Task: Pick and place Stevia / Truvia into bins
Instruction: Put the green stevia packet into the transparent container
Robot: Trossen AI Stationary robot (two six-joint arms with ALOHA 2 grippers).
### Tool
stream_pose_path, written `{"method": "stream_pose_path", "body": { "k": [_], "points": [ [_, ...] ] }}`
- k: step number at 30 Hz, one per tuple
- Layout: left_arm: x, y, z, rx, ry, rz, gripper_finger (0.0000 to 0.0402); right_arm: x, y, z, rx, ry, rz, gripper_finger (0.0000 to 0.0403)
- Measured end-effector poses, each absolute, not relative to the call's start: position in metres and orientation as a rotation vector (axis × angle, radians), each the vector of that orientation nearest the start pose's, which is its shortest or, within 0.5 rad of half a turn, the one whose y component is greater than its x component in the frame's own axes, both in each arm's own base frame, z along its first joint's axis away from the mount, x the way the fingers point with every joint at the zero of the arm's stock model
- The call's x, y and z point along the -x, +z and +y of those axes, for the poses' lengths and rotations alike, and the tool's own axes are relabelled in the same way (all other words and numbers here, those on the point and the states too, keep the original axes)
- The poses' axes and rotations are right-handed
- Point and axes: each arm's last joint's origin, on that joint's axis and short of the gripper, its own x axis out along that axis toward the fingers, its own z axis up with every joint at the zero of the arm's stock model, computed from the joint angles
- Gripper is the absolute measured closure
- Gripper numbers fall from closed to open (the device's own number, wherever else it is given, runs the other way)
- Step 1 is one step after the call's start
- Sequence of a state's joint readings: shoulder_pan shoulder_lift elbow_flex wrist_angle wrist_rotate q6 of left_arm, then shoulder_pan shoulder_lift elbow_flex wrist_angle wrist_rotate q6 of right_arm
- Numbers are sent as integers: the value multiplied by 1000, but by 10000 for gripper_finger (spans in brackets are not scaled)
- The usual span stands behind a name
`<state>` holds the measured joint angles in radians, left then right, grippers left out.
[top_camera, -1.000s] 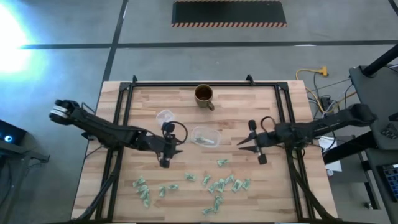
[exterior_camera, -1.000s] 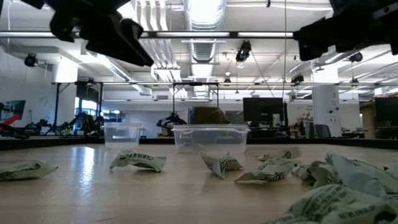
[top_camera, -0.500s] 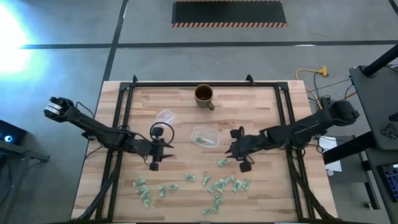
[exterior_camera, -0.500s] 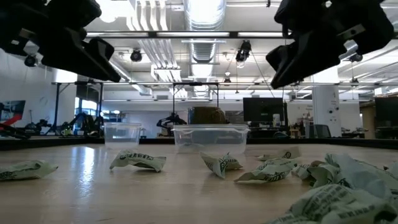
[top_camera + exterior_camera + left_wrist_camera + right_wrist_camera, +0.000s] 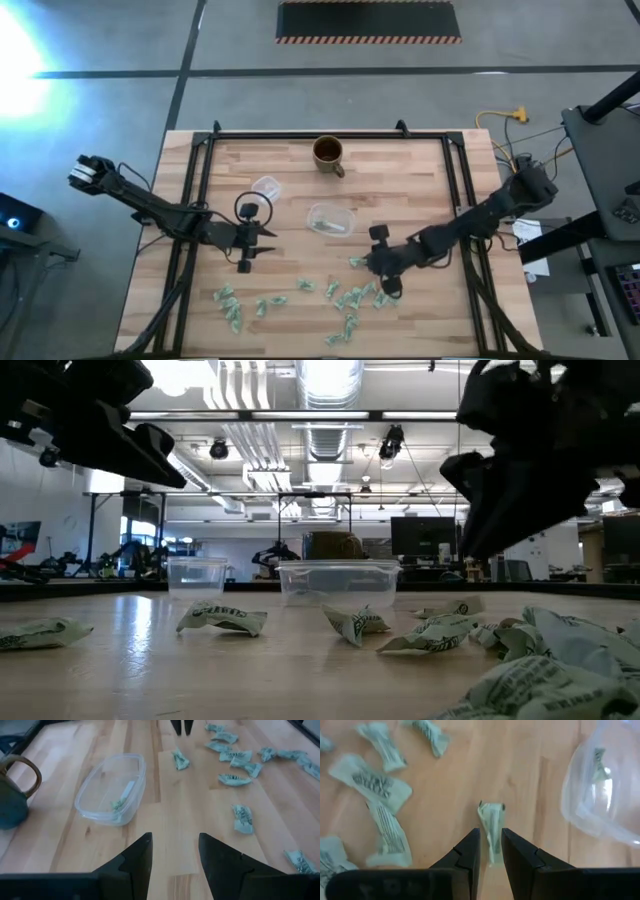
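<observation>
Several pale green-and-white sachets (image 5: 345,297) lie loose along the table's near half. One sachet (image 5: 491,827) lies apart, nearer the tub (image 5: 330,220). My right gripper (image 5: 490,837) hovers just above this sachet, open by a narrow gap, one finger on either side of it; in the low view the right gripper (image 5: 482,545) hangs clear of the wood. The clear tub (image 5: 112,790) holds a green sachet (image 5: 119,804) and a white one. My left gripper (image 5: 175,850) is open over bare wood, left of the tub.
A brown mug (image 5: 328,153) stands near the far edge, and a small clear box (image 5: 265,187) stands left of the tub. Black frame rails (image 5: 195,180) run along the table's left, right and far sides. Bare wood lies between the tub and the sachets.
My right gripper has swung from right of the tub toward the table's near and left side and come down over the lone sachet. My left gripper has drawn back a little toward the table's left edge. No sachet has moved.
</observation>
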<state>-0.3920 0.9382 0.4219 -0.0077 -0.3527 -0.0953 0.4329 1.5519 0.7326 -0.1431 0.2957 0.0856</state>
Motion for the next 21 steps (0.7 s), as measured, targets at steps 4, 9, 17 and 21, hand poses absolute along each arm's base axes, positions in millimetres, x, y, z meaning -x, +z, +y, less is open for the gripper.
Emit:
{"method": "stream_pose_path", "body": {
  "k": [4, 9, 17, 21],
  "points": [
    [-179, 201, -63, -94, -15, 475, 257, -260, 139, 111, 294, 61, 937, 335],
    [-181, 203, -64, -88, -16, 453, 257, -263, 132, 111, 304, 42, 942, 335],
    [-181, 203, -64, -86, -16, 448, 257, -265, 125, 112, 297, 37, 948, 335],
    [-181, 203, -64, -87, -16, 448, 257, -266, 121, 113, 301, 36, 955, 335]
  ]
}}
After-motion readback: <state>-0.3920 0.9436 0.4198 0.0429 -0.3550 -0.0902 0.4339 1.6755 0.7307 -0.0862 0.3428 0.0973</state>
